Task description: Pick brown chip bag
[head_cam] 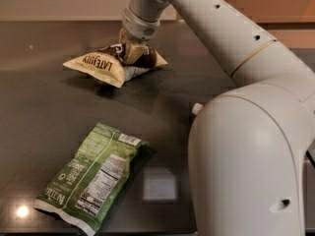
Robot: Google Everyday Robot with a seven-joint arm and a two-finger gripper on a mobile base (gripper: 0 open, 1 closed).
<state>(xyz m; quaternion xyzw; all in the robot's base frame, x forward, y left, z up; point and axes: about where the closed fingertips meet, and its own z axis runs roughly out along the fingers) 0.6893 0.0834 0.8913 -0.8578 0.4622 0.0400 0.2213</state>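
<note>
Well, furthest left lies the green chip bag [88,181], flat on the dark desk [49,112] with its white nutrition label up, well apart from the brown chip bag [101,65] and on the near side of it; it looks like a bystander, far enough off that it should not get in the way of the pick. The brown chip bag itself sits further back on the desk, its cream end with the brown lettering pointing left and tipped up a little, with a shadow under it, while its dark middle bunches upward. That bunching is down to the pincer [132,53], which stands right on top of the bag's dark middle, closed in tight with the crinkled foil nipped between its fingers, one tan finger showing across the front of the bag. I would guess it took the middle so the bag hangs evenly when raised. The right end of the bag looks to be resting on the desk. From the pincer the white arm [221,28] runs up and off to the right of the bag, down into the robot's bulky white shoulder [251,166], which blocks the desk on that side.
</note>
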